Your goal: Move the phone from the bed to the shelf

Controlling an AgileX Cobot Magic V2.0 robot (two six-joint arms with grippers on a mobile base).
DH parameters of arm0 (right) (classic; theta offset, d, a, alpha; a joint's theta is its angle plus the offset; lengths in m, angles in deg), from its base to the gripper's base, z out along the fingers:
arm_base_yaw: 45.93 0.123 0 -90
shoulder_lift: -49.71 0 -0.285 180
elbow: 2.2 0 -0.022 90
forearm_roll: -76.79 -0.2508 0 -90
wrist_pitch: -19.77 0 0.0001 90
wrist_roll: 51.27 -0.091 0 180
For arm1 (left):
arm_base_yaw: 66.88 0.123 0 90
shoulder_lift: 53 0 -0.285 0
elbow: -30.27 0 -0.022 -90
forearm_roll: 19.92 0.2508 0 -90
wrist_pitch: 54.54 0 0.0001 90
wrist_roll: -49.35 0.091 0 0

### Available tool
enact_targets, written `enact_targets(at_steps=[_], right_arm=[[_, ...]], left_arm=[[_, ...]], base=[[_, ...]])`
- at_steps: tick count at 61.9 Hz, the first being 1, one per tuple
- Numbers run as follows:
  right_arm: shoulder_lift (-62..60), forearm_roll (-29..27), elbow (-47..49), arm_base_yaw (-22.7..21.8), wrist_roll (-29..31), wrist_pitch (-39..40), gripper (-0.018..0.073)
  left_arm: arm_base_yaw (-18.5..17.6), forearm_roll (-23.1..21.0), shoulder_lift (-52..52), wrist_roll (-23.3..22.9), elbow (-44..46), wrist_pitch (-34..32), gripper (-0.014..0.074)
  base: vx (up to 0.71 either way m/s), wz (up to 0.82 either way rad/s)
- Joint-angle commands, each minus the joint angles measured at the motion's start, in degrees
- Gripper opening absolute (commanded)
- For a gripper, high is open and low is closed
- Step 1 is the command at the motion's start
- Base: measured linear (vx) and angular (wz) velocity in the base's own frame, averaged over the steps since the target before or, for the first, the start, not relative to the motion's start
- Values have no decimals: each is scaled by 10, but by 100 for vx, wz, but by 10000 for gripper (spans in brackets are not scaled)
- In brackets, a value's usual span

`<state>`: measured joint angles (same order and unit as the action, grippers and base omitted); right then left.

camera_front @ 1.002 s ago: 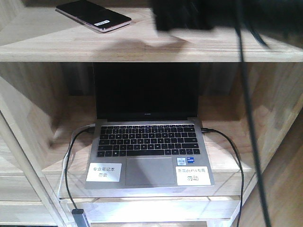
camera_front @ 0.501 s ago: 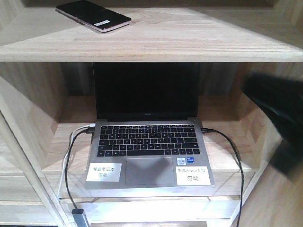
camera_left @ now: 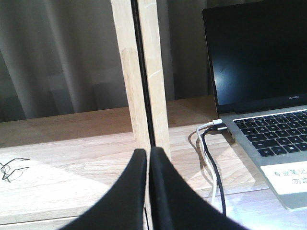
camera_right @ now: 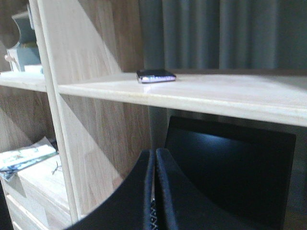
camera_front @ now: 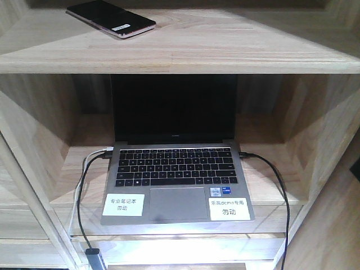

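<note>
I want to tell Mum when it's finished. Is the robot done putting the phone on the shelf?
Looks done: the phone lies flat on the shelf, on the board above the open laptop. Nothing is in hand: the left hand and right hand are both shut and empty, off the phone. Nothing seems left.

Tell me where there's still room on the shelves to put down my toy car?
The upper board of the shelf is bare to the right of the phone, which lies at its far left. Below, the laptop and its cables crowd the compartment; only narrow strips beside it remain. The next compartment left of the upright shows open board.
</note>
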<state>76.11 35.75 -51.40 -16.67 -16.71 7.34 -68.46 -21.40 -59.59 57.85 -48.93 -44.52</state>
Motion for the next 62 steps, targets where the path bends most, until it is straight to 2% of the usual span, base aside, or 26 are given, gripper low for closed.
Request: enact_targets(at_steps=[1,46,52,59,62], right_arm=[[3,-6,14,-2,0,36,-5],[3,-3,14,-2,-3,45,-5],[3,36,14,-2,-38,45,-5],[3,137,14,-2,-144,45,-5],[3,201,14,-2,-209,45,-5]], left_arm=[[-2,-5,2,-3,13,-43,1],[-2,-5,2,-3,13,-43,1],[-2,-5,2,-3,13,-43,1],[-2,-5,2,-3,13,-43,1],[-2,-5,2,-3,13,-43,1]], base=[[0,0],[0,0],[0,0],[0,0],[0,0]])
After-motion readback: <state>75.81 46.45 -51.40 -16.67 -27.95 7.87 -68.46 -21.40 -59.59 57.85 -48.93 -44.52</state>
